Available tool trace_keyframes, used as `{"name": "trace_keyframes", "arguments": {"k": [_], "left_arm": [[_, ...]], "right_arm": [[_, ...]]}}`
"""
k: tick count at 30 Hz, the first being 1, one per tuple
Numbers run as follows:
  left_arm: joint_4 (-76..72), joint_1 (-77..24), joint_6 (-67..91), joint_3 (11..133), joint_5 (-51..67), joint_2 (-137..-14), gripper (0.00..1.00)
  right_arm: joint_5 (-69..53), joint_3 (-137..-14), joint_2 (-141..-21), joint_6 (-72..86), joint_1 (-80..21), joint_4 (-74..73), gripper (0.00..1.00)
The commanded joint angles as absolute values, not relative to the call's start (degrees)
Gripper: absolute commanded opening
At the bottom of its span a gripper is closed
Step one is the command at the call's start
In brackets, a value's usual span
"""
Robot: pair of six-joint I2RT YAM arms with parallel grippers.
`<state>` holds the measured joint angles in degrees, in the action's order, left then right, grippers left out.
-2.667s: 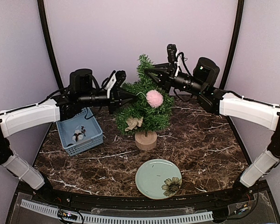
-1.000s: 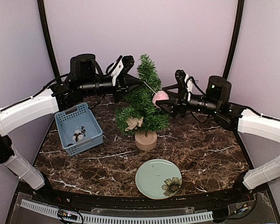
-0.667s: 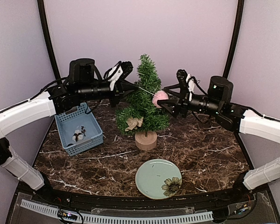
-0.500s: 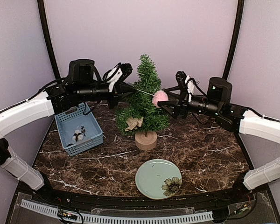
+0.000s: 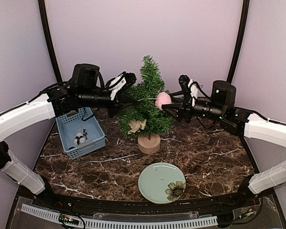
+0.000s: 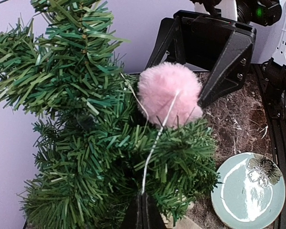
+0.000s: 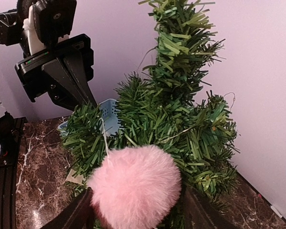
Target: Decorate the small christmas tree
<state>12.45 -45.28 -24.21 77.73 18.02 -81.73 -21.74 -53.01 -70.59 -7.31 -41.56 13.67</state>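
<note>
both flank the small christmas tree [image 5: 149, 78]: left gripper [image 6: 142, 199] pinches the string [image 6: 153, 147] of the pink pompom [image 6: 169, 98]; right gripper [image 7: 137, 211] straddles it, grip unclear.

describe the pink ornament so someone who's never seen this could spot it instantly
Find the small christmas tree in the middle of the marble table. Halfway up its right side sits the pink pom-pom, inside the right claw. It's the only fluffy pink ball; the beige bow hangs lower.
</note>
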Motion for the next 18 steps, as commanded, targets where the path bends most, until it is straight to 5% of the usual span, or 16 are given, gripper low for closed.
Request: {"name": "trace_keyframes", "arguments": {"k": [1, 7, 18], "left_arm": [[15.6, -45.7, -25.0, 78.0, 22.7, -80.1, 0.0], [18.9, -46.5, -25.7, 80.7, 27.4, -81.9, 0.0], [20.9, -49.0, -26.1, 84.6, 30.0, -83.6, 0.0]], "right_arm": [[-22.6, -53.3, -70.3, -7.9, -41.9, 15.5, 0.58], [-23.6, -53.5, -70.7, -7.5, -41.9, 16.0, 0.46], [-25.9, -53.6, -70.9, -7.7, -41.9, 16.1, 0.41]]}}
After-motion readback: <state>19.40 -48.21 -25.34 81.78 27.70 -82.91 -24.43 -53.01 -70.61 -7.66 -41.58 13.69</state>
